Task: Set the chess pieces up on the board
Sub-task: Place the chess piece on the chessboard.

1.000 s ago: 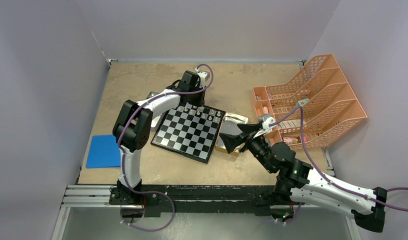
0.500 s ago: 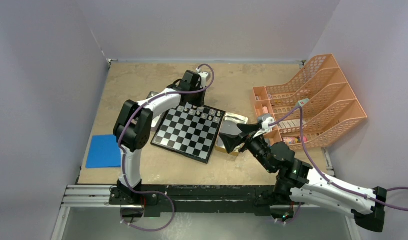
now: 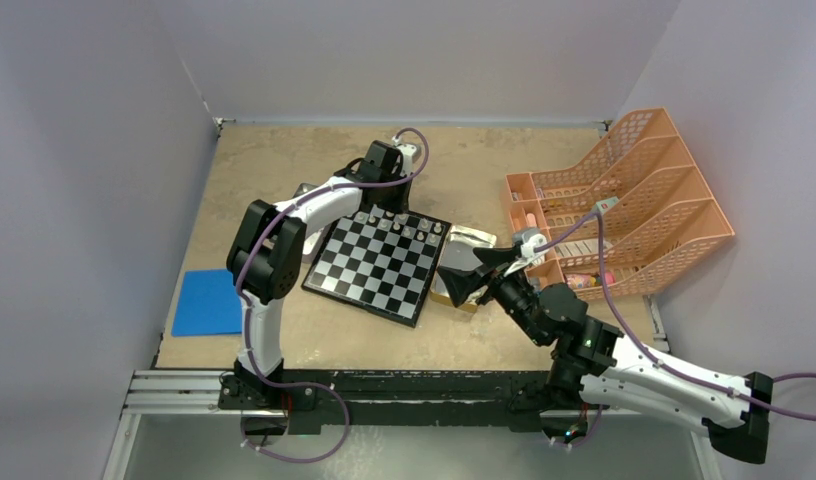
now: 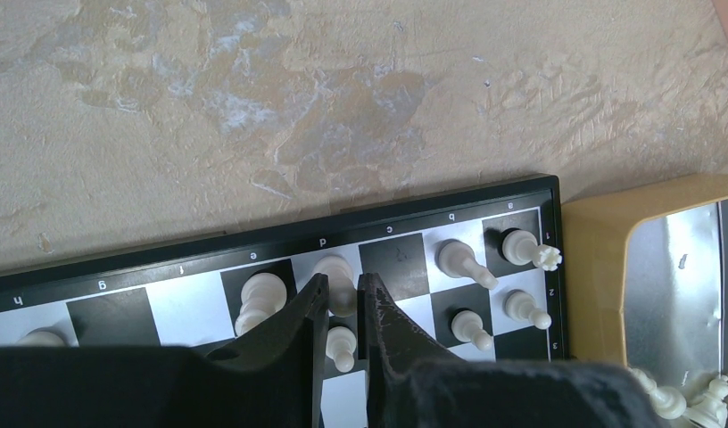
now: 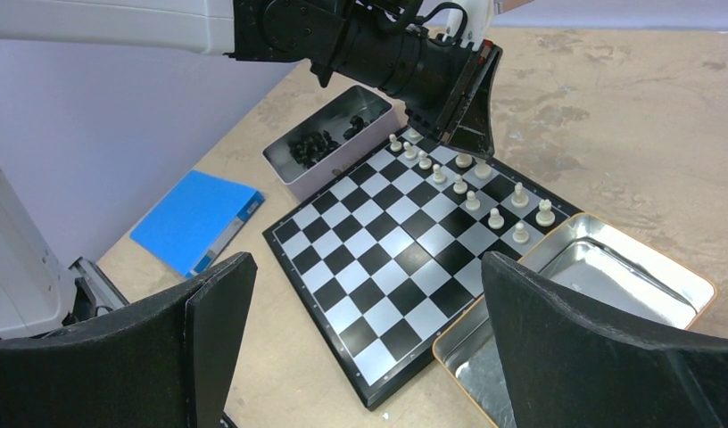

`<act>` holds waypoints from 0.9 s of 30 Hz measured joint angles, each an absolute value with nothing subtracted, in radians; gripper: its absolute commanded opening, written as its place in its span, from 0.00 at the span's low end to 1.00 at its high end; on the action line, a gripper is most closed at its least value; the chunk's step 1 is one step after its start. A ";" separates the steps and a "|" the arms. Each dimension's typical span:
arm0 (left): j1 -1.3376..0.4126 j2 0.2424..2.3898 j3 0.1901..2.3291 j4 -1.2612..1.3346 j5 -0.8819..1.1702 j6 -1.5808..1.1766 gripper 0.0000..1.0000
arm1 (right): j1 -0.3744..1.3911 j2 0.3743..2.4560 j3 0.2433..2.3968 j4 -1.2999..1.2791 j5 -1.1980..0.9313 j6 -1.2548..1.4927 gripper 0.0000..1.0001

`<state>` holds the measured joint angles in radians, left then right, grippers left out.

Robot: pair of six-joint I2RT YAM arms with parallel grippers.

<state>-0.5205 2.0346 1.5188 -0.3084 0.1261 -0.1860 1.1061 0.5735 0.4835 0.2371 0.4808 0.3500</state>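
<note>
The board lies mid-table, with white chess pieces in its two far rows. My left gripper reaches down at that far edge. In the left wrist view its narrow jaws are shut on a white piece standing on the back-row d square, with a pawn just in front of it. My right gripper hangs wide open, holding nothing, over the gold tin by the board's right side; its view looks across the board. Black pieces lie in a grey tin beyond the board.
A gold-rimmed metal tin touches the board's right edge, with a few white pieces in it. A blue folder lies at the left. Orange wire racks stand at the right.
</note>
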 measured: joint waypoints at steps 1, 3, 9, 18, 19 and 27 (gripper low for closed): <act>-0.521 2.035 1.519 -0.308 0.126 -0.186 0.17 | 1.106 0.576 0.483 0.237 0.481 0.350 0.99; -0.521 2.035 1.519 -0.308 0.126 -0.186 0.20 | 1.106 0.579 0.483 0.238 0.481 0.349 0.99; -0.521 2.035 1.519 -0.327 0.125 -0.180 0.24 | 1.106 0.602 0.483 0.245 0.481 0.347 0.99; -0.524 2.035 1.519 -0.339 0.125 -0.180 0.26 | 1.106 0.622 0.483 0.248 0.481 0.347 0.99; -0.524 2.035 1.519 -0.339 0.126 -0.180 0.28 | 1.106 0.622 0.483 0.250 0.481 0.347 0.99; -0.525 2.033 1.559 -0.361 0.125 -0.192 0.41 | 1.106 0.623 0.483 0.253 0.481 0.352 0.99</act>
<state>-0.5251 2.0335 1.5585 -0.3607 0.1253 -0.1925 1.1061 0.6228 0.4831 0.2531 0.4808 0.3519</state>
